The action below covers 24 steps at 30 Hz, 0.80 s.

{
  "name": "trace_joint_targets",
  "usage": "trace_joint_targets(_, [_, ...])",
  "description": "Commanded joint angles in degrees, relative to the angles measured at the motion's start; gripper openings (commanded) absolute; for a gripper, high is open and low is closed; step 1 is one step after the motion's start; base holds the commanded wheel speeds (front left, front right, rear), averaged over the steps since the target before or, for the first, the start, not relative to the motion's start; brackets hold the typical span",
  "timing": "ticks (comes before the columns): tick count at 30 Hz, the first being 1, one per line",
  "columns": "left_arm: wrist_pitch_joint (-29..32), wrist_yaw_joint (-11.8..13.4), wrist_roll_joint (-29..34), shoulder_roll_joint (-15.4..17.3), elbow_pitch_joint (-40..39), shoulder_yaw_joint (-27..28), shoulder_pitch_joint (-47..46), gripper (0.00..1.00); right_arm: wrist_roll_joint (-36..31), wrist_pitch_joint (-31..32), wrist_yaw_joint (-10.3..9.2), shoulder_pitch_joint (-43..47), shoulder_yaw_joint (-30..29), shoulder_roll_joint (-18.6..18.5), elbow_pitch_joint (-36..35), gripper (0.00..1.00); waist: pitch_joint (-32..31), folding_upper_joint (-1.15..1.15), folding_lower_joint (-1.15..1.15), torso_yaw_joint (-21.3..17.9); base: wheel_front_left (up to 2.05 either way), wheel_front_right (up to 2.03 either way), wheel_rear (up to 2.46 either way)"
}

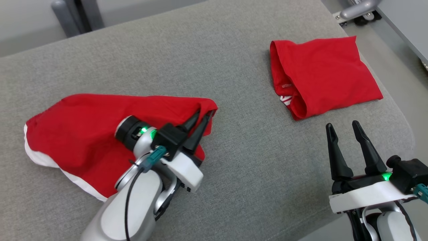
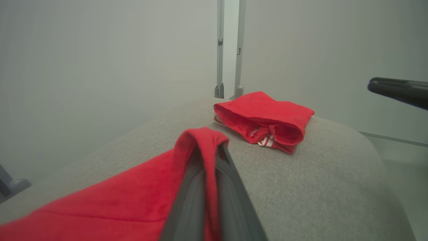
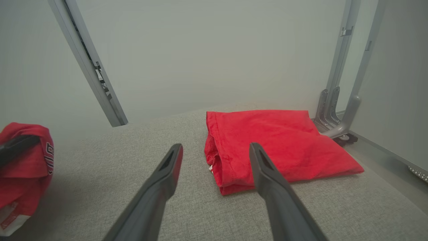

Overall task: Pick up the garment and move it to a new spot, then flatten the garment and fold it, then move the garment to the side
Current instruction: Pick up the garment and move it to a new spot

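left end effector (image 1: pixel 204 113): pressed together, pinching garment (image 1: pixel 77 134) corner | garment: red, white-edged, crumpled on grey worktop (image 1: pixel 200 50), left side | right end effector (image 1: pixel 342 124): spread, empty, near folded cloth (image 1: pixel 327 77) on worktop's right

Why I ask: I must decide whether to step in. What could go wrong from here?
1. The left gripper pinches only a thin edge of the loose garment; a pull might slip it free.
2. The folded garment lies near the right edge of the cushion, just ahead of the open right gripper; a careless move could nudge it off.
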Motion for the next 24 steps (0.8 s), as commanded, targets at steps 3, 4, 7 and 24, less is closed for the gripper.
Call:
trace_joint_targets(3, [-0.9,-1.1,-0.6,-0.8,2.4,-2.2,-2.3,1.0,0.5,-1.1,0.01,-0.9,-0.2,-0.2,1.1,1.0,1.1,0.0,0.0,-0.3,0.0,0.0,0.0])
trace_joint_targets(4, [-1.2,-1.4,-0.9,-1.1,2.8,-2.7,-2.4,1.0,0.5,-1.3,0.01,-1.0,-0.4,-0.2,1.2,1.0,0.9,0.0,0.0,0.1,0.0,0.0,0.0])
trace_joint_targets(7, [-2.1,-1.3,-1.3,-1.4,2.4,-3.3,-2.5,1.0,-0.2,-1.6,0.01,-1.3,-0.9,-0.2,1.6,1.0,0.2,0.0,0.0,1.9,0.0,0.0,0.0])
trace_joint_targets(24, [-0.3,1.6,-4.4,3.6,-10.6,-0.4,5.5,1.0,-3.7,1.2,0.01,-0.4,-4.3,-0.3,0.0,1.0,-4.4,0.0,0.0,13.6,0.0,0.0,0.0])
